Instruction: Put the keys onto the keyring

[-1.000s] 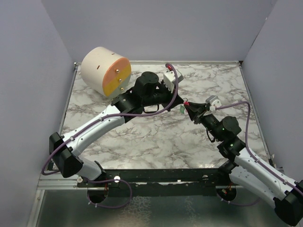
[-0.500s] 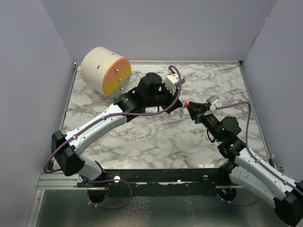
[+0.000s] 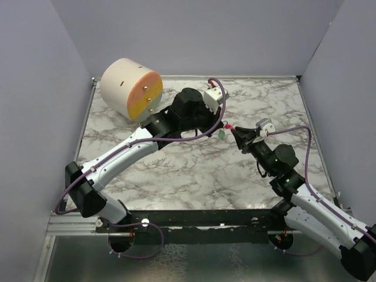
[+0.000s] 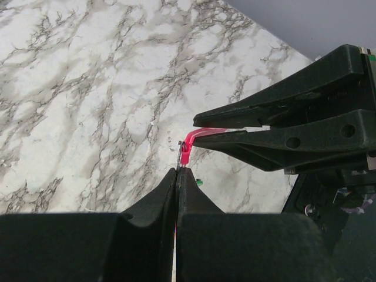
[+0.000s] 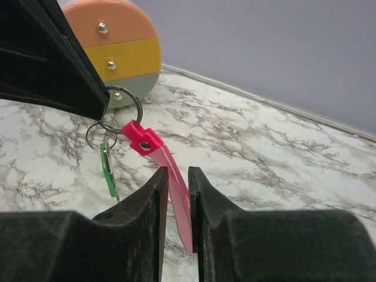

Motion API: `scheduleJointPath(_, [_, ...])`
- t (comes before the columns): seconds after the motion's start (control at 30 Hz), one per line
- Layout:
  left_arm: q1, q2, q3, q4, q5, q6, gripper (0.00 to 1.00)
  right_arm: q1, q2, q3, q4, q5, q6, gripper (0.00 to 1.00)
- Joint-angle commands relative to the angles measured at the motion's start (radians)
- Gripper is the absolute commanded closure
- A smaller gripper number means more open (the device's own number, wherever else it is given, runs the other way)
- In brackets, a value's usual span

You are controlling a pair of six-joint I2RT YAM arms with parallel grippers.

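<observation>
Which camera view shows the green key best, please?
The right wrist view: the green key hangs close up and almost whole from a small ring beside the pink tag. The top view shows only a green speck; the left wrist view just a sliver.

- The table (image 3: 176,170) had a white top veined with grey, like marble.
- Three plain, pale lilac-grey walls boxed it in: a left wall (image 3: 41,88), a back wall (image 3: 194,35) and a right wall (image 3: 346,88).
- A small round drawer chest (image 3: 120,82) sat in the far left corner. It had a cream shell, orange and yellow drawer fronts, and small brass knobs.
- A dark metal rail (image 3: 194,218) crossed the near edge of the table.
- Below the rail lay a dull, mottled metal sheet (image 3: 194,261).
- The light was soft and even, and the shadows were faint.
</observation>
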Motion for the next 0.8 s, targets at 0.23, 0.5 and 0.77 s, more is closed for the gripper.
scheduleJointPath(0.23, [-0.014,0.029,0.041,-0.009,-0.065,0.024,1.00,0.005,-0.020,0.026,-0.027,-0.071,0.008,0.80])
scheduleJointPath(0.5, [-0.016,0.051,0.066,-0.046,-0.077,0.033,1.00,0.005,-0.021,0.036,-0.049,-0.070,0.005,0.71])
scheduleJointPath(0.77, [-0.018,0.096,0.142,-0.119,-0.080,0.040,1.00,0.005,-0.028,0.030,-0.045,-0.095,-0.001,0.52])
